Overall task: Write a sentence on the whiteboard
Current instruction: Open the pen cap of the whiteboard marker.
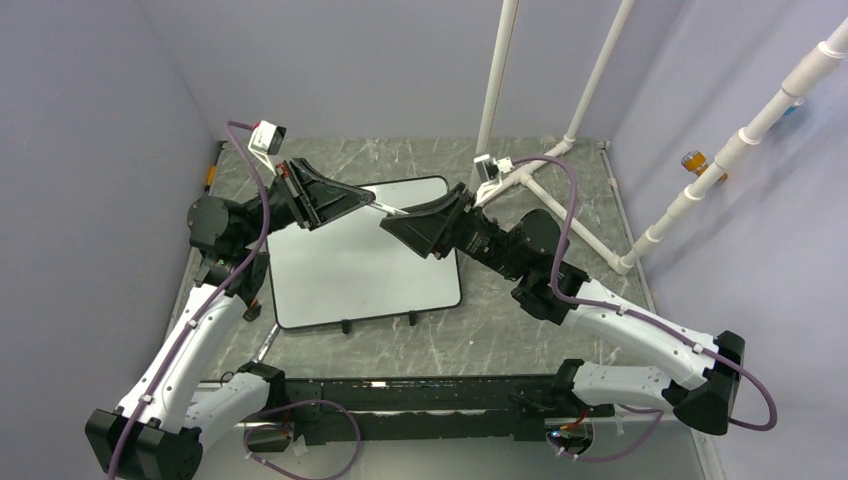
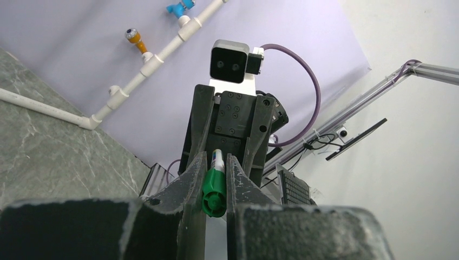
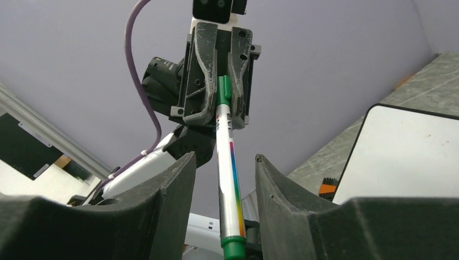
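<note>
Left gripper (image 2: 215, 160) clamps marker cap (image 2: 215, 192), frame centre; my right gripper (image 3: 224, 158) gapes round barrel (image 3: 230, 200). Uncapping: next, close, pull.

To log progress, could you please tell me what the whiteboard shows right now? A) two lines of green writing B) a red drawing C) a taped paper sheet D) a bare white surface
D: in the top view the visible face of the whiteboard is bare white, while the left claw grips the marker by its green end.
</note>
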`<act>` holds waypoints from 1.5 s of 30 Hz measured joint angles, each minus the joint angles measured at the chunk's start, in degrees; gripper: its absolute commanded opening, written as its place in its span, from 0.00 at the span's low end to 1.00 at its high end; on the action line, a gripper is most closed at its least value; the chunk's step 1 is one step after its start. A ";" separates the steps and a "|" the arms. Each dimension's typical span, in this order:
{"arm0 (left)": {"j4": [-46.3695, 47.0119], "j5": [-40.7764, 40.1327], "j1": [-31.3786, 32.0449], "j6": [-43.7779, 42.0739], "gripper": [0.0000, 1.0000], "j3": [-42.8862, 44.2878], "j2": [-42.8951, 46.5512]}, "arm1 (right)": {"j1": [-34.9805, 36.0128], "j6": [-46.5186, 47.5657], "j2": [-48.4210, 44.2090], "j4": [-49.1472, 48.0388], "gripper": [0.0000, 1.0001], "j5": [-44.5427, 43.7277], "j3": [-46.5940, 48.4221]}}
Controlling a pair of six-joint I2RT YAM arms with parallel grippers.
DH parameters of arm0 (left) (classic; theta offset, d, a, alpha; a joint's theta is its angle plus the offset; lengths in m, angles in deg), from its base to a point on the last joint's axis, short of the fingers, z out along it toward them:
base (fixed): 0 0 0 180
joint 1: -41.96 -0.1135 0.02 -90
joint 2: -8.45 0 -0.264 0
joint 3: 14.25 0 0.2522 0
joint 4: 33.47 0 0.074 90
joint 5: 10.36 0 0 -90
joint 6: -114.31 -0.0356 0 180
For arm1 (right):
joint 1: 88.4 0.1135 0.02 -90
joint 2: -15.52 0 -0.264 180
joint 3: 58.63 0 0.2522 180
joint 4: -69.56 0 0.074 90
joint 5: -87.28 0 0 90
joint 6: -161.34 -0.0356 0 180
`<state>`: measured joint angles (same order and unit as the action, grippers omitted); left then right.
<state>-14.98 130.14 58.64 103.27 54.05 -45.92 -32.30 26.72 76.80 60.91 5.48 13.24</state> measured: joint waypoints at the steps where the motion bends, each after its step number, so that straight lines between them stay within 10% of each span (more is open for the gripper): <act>1: 0.13 -0.11 0.00 0.00 0.00 -0.07 0.00 | 0.00 -0.02 0.33 -0.04 0.45 0.31 0.15; 45: -1.25 -1.77 0.00 -1.90 0.00 -1.88 1.42 | -2.25 -3.43 4.79 -2.60 0.18 3.50 2.64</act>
<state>-16.22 128.37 58.64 101.37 52.17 -44.50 -34.55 23.29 81.58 58.31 8.98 15.88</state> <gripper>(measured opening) 0.155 0.235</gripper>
